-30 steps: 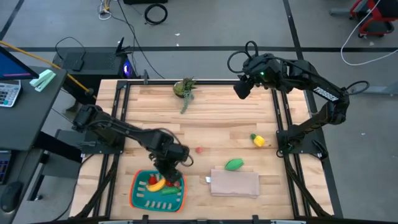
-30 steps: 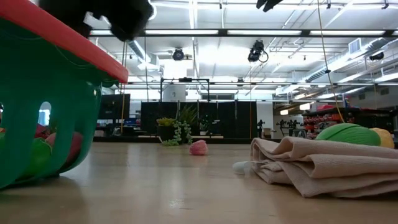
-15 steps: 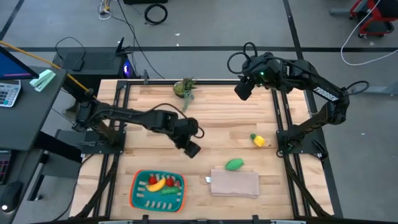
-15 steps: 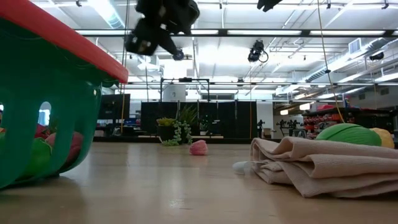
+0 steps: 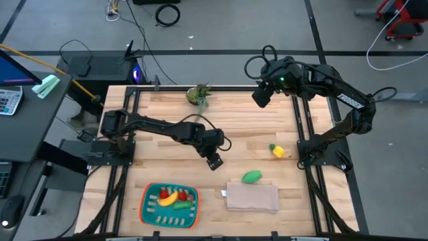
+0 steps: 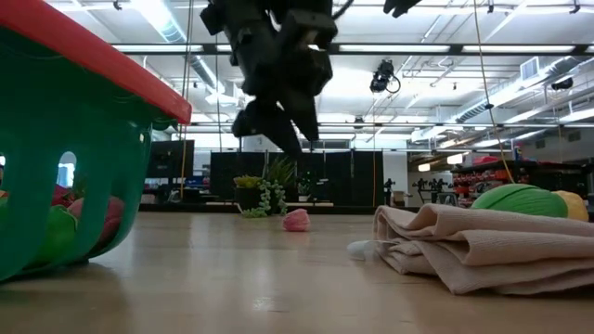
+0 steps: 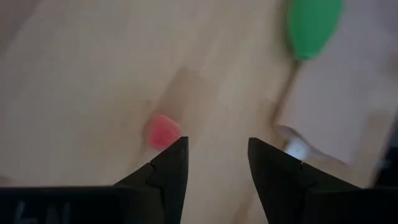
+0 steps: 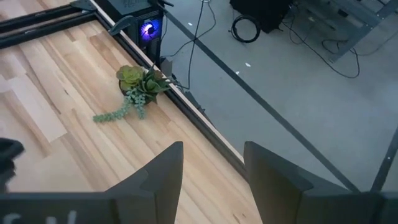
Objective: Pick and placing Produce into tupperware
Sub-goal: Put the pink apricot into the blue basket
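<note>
A robotics lab set up in a big industrial hall.

The wooden table [image 5: 221, 127] sits in a black metal frame [image 5: 302, 120] on a grey concrete floor [image 5: 221, 27] strewn with loose cables [image 5: 167, 13]. A calculator [image 5: 8, 102] lies on a side desk. The low view looks into a wide room with exposed ceiling ducts [image 6: 520, 88], strip lights [image 6: 390, 48] and dark racks [image 6: 325, 190].

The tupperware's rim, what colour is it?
Orange-red, on the teal tupperware; the low view shows it best.
</note>
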